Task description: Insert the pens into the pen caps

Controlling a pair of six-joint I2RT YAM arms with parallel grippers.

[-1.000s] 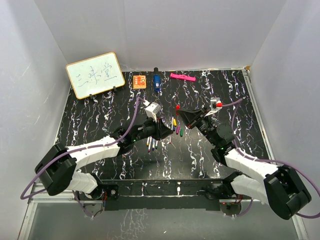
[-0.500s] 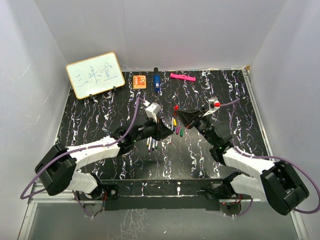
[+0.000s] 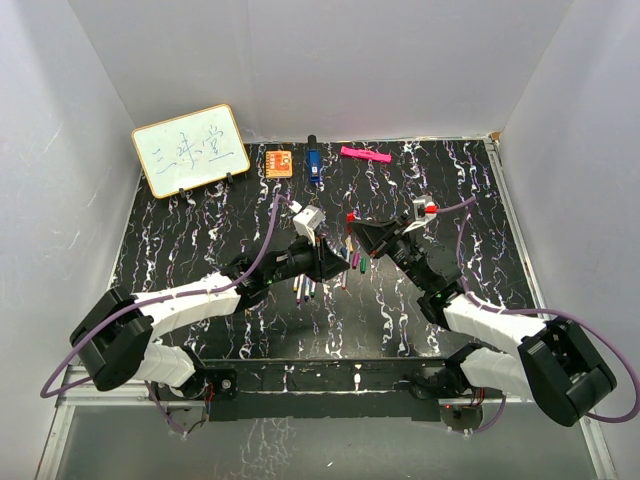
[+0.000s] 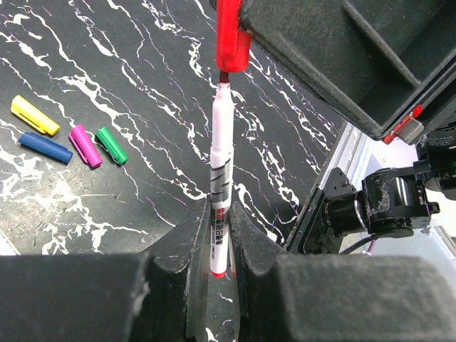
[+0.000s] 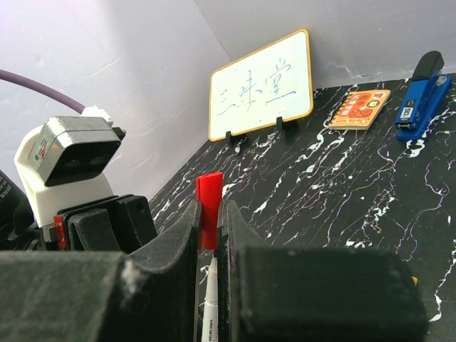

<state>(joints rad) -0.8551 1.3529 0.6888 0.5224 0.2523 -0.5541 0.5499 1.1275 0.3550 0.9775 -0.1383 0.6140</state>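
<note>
We count five caps. One, the red cap [image 4: 229, 32], is clamped between the fingers of the right tool [image 5: 208, 221], held above the surface [image 3: 200, 230] with its open end facing down toward the left arm. The other four lie loose on the surface in a tight cluster just beside the two tools: a yellow cap [image 4: 34, 115], a blue cap [image 4: 44, 147], a purple cap [image 4: 85, 145] and a green cap [image 4: 111, 144]. The purple and green ones lie side by side, with the yellow and blue just beyond them.

The left tool [image 4: 219, 222] is closed narrowly around one white-barrelled pen [image 4: 219, 164], gripping its lower end, where a red band shows. The pen points up and its dark tip meets the mouth of the red cap, while the whole barrel remains outside it.

In the top view we see more pens [image 3: 306, 289] lying close together on the surface just under the left tool. We make out at least three, but the arm covers part of the group, so we cannot settle the number.

Along the far edge we count four other things: one whiteboard [image 3: 190, 150], one orange notebook [image 3: 279, 162], one blue object [image 3: 313, 163] and one long pink object [image 3: 364, 155].
</note>
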